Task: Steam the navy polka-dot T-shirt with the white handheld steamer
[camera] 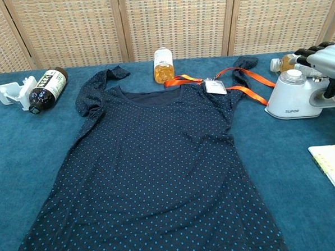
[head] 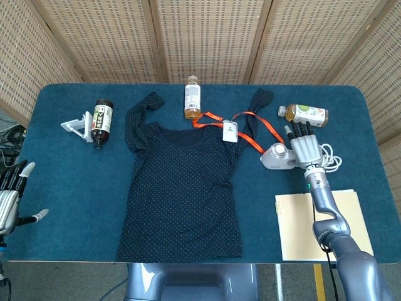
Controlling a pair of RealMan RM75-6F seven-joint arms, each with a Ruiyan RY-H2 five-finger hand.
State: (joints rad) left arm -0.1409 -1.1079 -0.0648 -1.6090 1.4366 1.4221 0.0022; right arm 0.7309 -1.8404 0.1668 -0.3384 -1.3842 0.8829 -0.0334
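Woven cane screens (head: 207, 37) behind, then a table (head: 56, 188) under blue cloth filling the view. Largest on it, well to the left of the right hand (head: 305, 148): the navy polka-dot T-shirt (head: 182, 194), spread flat, front up, hem toward the robot, sleeves thrown up and slightly crumpled; soft, light, apt to bunch or slide under a dragged nozzle, so best steamed with light passes, perhaps pinned at the hem by the left hand (head: 11, 199), which hangs off the near left table edge, fingers apart, holding nothing. Just below the right hand's wrist, a cream folder (head: 319, 229). Directly under and just left of that hand, the white handheld steamer (camera: 294, 96): rigid plastic, smooth and probably somewhat slippery, likely bottom-heavy with water, resting on its base with its white cord (head: 332, 157) coiled just to the right; best taken around the handle section beneath the palm, clear of the nozzle end. Right hand poised over the steamer's rear part, fingers extended forward and only partly curled; touching or closed on it, cannot tell. Just beyond the fingertips, a green-labelled bottle (head: 304, 113) on its side. Further left, an orange lanyard (head: 250, 123) with its badge (head: 230, 132) across the shirt's collar, a yellow drink bottle (head: 192, 98) on its side above the neckline, a dark bottle (head: 101, 121) lying down, and a small white stand (head: 76, 126) beside it.
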